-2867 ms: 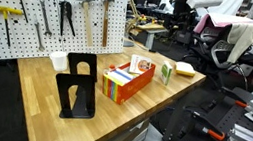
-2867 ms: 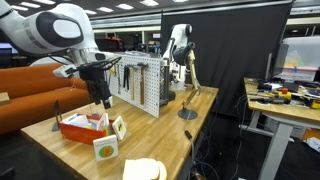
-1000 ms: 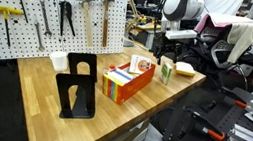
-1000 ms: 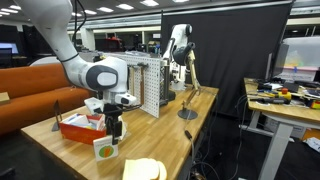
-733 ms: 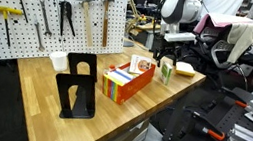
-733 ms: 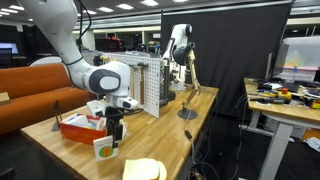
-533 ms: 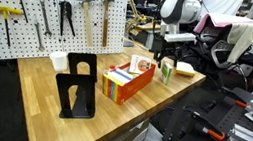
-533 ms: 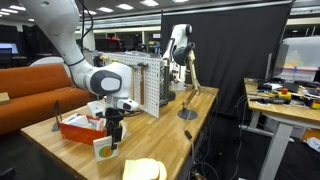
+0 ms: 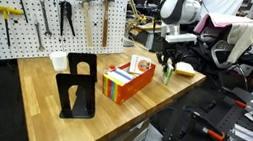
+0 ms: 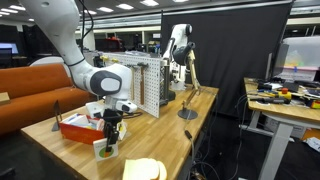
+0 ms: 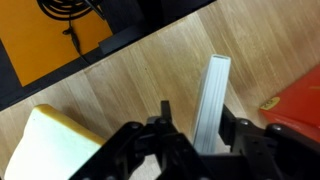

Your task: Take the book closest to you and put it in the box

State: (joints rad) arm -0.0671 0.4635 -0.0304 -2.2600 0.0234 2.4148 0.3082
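While the tool [image 11: 203,122] straddles the book [image 11: 214,95] at its top edge, its jaws stand open.

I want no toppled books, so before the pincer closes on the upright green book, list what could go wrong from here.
1. In the wrist view the green book stands on its thin edge, off-centre inside the open pincer. Closing may push it over rather than clamp it.
2. The orange-red box has leaning books with gaps between them, so the book may jam or ride up when lowered in.
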